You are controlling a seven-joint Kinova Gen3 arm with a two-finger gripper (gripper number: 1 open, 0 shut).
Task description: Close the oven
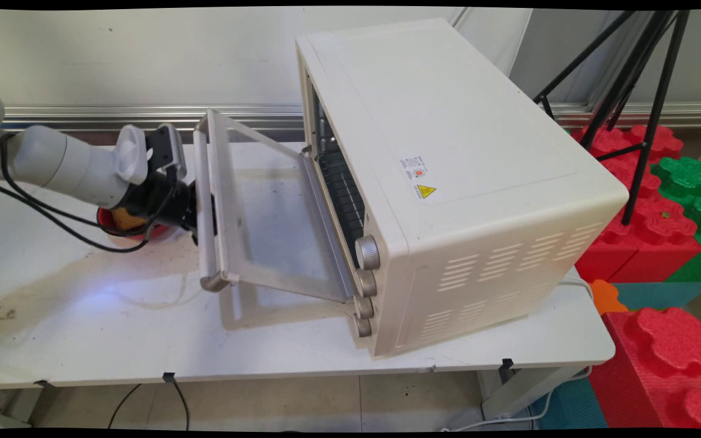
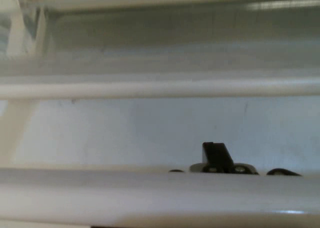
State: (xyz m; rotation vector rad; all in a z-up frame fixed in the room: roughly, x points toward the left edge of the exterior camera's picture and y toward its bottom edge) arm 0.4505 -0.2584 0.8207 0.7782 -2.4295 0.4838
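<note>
Main view: one cream toaster oven (image 1: 448,182) sits on the white table (image 1: 83,328), its glass door (image 1: 265,213) hanging partly open toward the arm's side, the long bar handle (image 1: 204,213) at the door's free edge. The black gripper (image 1: 195,210) is right at that handle, about midway along it; I cannot tell from either view whether its fingers are apart or together. Four round knobs (image 1: 367,252) run in a line down the oven's front corner, and a dark wire rack (image 1: 344,194) shows inside the cavity. Only this view shows the one red bowl (image 1: 120,230) on the table just behind the wrist, mostly hidden, with something orange-brown (image 1: 126,218) in it. A black tripod (image 1: 636,91) and red and green foam blocks (image 1: 655,213) stand off the table's far end. Hand view: the handle (image 2: 160,195) fills the bottom as a pale bar, very close; one black fingertip (image 2: 216,155) pokes up just past it, the door glass (image 2: 160,123) lies beyond, and a second pale bar (image 2: 160,88) crosses higher up.
</note>
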